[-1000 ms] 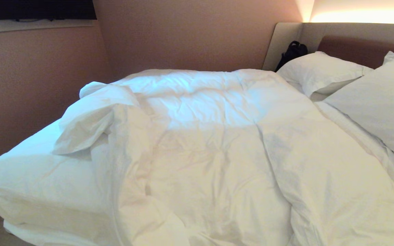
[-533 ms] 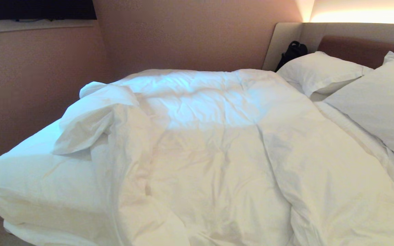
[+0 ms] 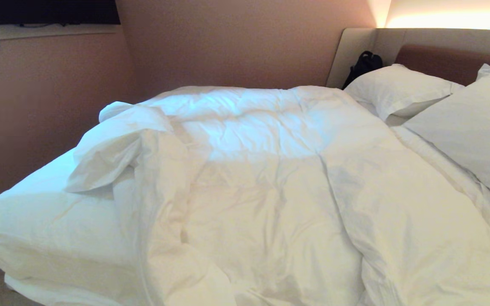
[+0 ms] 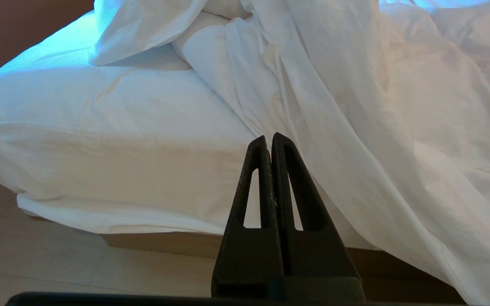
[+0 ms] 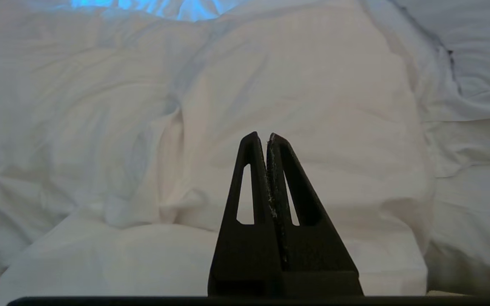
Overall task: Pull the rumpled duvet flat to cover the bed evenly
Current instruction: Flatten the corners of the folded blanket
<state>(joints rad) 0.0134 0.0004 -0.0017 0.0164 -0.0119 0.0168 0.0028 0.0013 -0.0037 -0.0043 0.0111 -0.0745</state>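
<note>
The white duvet (image 3: 279, 187) lies rumpled over most of the bed (image 3: 45, 221), its left corner folded back into a bunched heap (image 3: 113, 144) so that bare fitted sheet shows at the left end. Neither arm shows in the head view. My left gripper (image 4: 269, 139) is shut and empty, held off the bed's near side in front of the draped duvet edge (image 4: 355, 140) and the mattress side. My right gripper (image 5: 262, 137) is also shut and empty, facing a puffy fold of the duvet (image 5: 304, 93) without touching it.
Two white pillows (image 3: 398, 87) (image 3: 474, 127) lean on the padded headboard (image 3: 453, 59) at the right. A black bag (image 3: 364, 63) sits in the corner behind them. A pink wall runs along the bed's far side. The tan bed base (image 4: 160, 243) and pale floor (image 4: 36, 263) lie below the left gripper.
</note>
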